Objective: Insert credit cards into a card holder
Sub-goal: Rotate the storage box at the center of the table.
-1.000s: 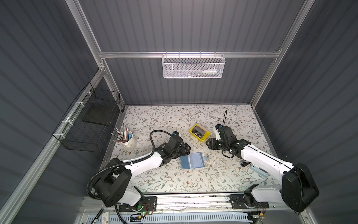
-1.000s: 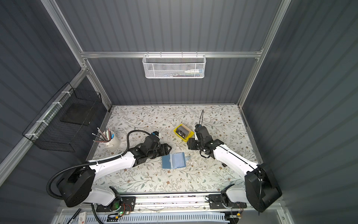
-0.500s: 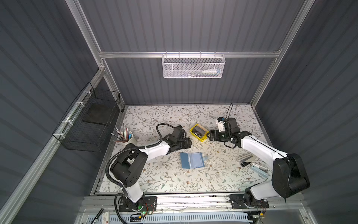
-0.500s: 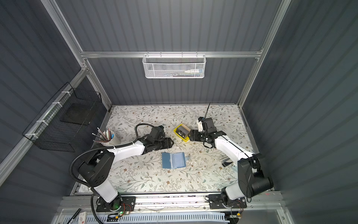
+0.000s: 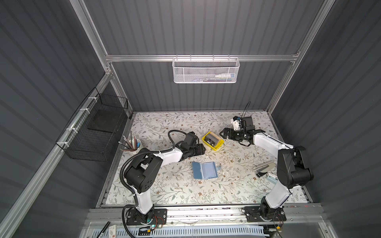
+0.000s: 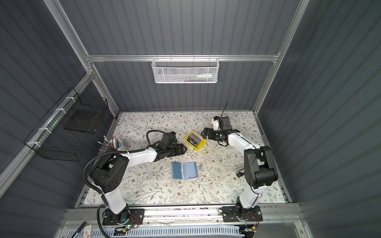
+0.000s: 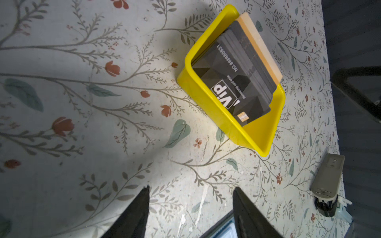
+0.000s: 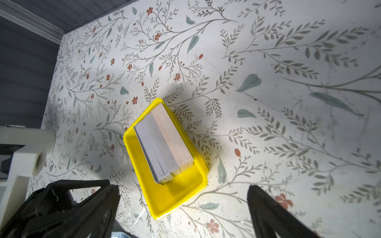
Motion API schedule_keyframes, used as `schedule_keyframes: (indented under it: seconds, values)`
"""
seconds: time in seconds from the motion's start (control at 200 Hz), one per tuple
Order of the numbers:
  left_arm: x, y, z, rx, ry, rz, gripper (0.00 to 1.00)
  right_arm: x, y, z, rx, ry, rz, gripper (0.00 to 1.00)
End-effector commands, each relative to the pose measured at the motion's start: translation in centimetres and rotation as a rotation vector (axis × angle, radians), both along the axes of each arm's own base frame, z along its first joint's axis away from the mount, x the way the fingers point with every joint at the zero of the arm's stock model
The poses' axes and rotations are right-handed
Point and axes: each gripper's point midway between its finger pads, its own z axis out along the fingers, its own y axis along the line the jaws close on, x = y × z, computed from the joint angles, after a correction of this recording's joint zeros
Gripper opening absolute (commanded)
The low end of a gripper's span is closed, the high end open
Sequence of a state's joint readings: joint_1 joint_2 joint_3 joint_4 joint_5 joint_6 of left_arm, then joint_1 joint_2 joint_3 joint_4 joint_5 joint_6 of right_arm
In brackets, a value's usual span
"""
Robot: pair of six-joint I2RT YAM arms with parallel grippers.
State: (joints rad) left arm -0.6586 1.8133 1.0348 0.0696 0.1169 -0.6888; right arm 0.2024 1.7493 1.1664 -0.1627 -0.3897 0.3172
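Pointing at the yellow tray point(image 5: 218, 145), the left jaws stand part open, empty. The card holder point(image 5: 204, 170) lies open on the counter point(image 5: 165, 185), long axis crosswise, strap rightward. The credit cards point(image 5: 212, 140) stand in the tray; right jaws gape, empty.

White arm links point(image 5: 171, 157), black joints point(image 5: 292, 167), black pointed fingers point(image 7: 132, 216), ribbed black cable point(image 5: 121, 175)

The yellow plastic tray point(image 7: 268, 131) is shining glossy; thin black plastic cards point(image 7: 233, 82) are looking satin-smooth; the blue leather-like card holder point(image 5: 198, 170) is looking matt.
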Motion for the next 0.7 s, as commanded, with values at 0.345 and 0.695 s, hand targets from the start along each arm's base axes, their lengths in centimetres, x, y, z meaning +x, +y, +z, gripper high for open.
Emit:
schedule_keyframes:
  seconds: [0.345, 0.695]
  values:
    - [3.1, -1.0, 0.0, -0.089, 0.016, 0.023, 0.65, 2.1, 1.3, -0.4, 0.078, 0.009, 0.05, 0.99]
    - [4.1, -2.3, -0.7, -0.126, 0.024, 0.007, 0.66, 2.4, 2.3, -1.6, 0.127, 0.046, 0.081, 0.92]
